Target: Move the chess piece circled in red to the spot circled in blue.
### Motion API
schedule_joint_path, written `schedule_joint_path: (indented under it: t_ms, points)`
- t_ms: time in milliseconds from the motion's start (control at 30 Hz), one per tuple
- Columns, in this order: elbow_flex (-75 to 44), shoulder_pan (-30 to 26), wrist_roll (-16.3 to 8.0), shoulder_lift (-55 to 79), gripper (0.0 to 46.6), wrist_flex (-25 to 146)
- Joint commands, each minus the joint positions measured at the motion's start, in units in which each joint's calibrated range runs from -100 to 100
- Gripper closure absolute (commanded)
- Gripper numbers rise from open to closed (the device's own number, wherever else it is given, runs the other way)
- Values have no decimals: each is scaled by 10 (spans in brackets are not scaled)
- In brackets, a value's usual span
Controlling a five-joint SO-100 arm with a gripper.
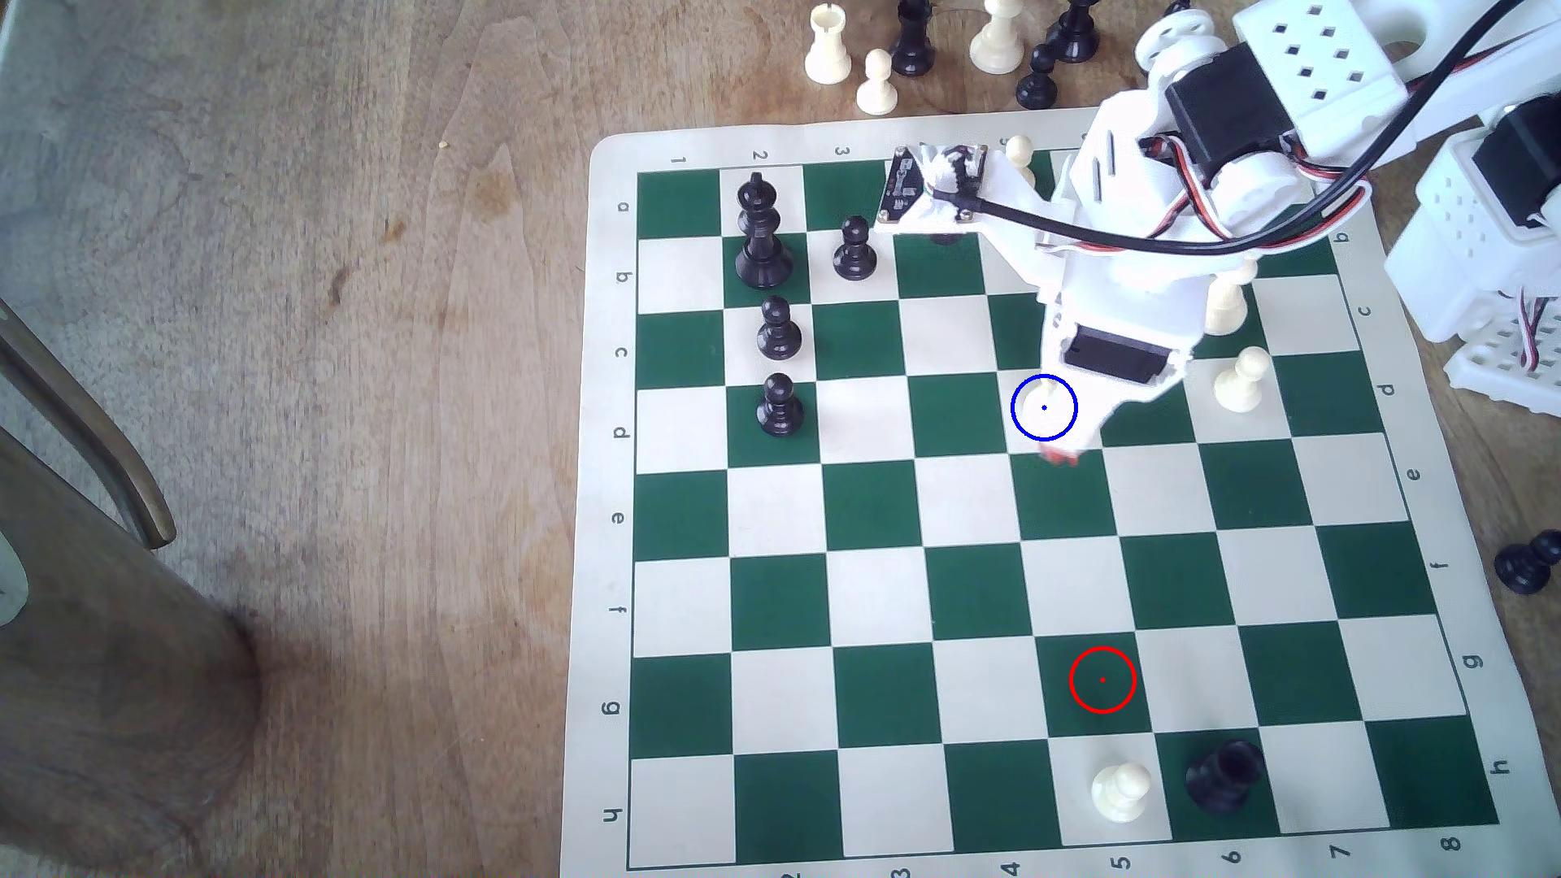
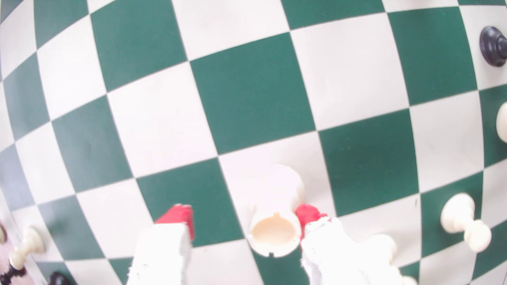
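Wrist view: pawn [image 2: 463, 222] beside rook [image 2: 274, 233]

Arm reaches down steeply; gripper [image 2: 244, 219] jaws spread apart, red-tipped.

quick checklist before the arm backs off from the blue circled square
1. Rook standing on a cream square: ok; its base sits flat in the wrist view.
2. That square is the blue-ringed spot: cannot tell, the arm hides the piece in the exterior view.
3. Gripper jaws apart: ok, a gap shows beside one red tip.
4. Other red tip free of the rook: cannot tell, it looks very close.
5. Red-ringed green square vacated: ok.
6. Nearby white pawn undisturbed, upright: ok.
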State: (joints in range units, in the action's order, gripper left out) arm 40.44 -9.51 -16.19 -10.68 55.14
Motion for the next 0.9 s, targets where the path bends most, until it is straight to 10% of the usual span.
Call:
schedule_joint_path:
  t_ms: [0, 267, 367, 867]
  points:
    - [16, 21, 5, -68, 150, -6]
    - [86, 27, 12, -229, 81, -19]
    - [200, 16, 14, -382, 189, -112]
    - [361, 24, 71, -652, 166, -148]
